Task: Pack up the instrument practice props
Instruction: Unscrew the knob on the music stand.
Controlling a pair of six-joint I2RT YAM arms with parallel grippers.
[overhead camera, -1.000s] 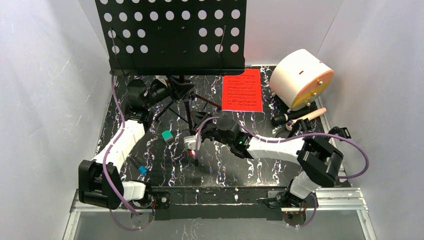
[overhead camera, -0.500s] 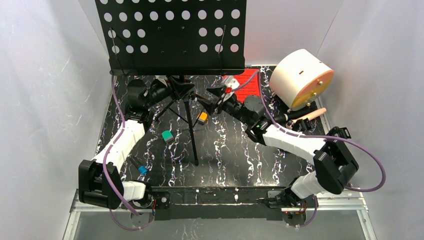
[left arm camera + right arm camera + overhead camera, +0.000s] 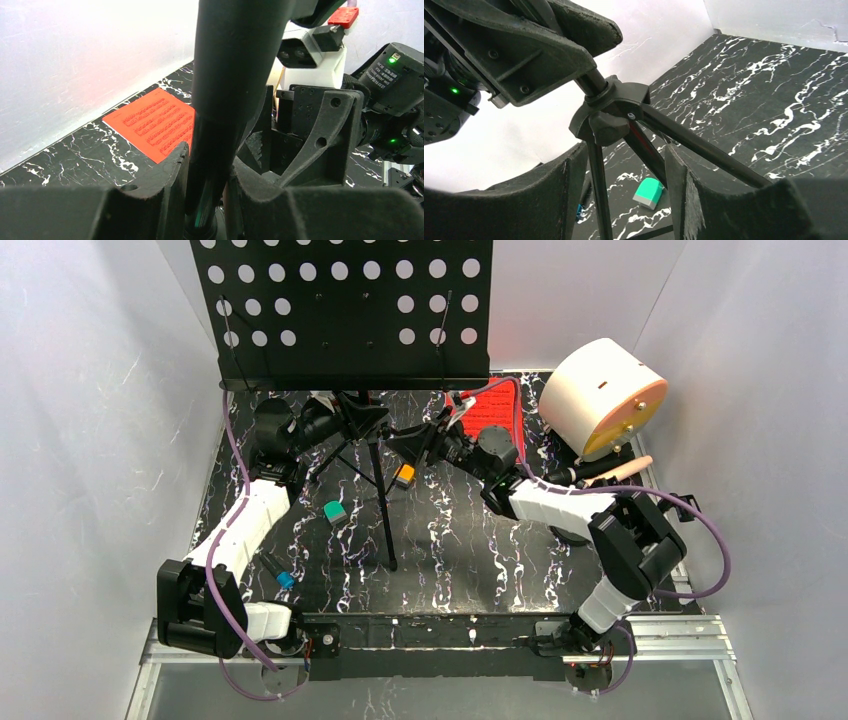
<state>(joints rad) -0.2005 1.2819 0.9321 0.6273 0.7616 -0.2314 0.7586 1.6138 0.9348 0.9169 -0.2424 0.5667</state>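
Black marble table (image 3: 470, 540) | left fingers (image 3: 165, 200) pinch rack pole (image 3: 225, 100) | right fingers (image 3: 549, 200) spread (tripod leg (image 3: 599, 190) between them)

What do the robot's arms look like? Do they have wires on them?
Both arms, left and right, have white shells with chunky black joints. A purple cable loops along each one. Each pincer, left and right, has two thick, rough black fingers. Little green lights glow near the wrists.
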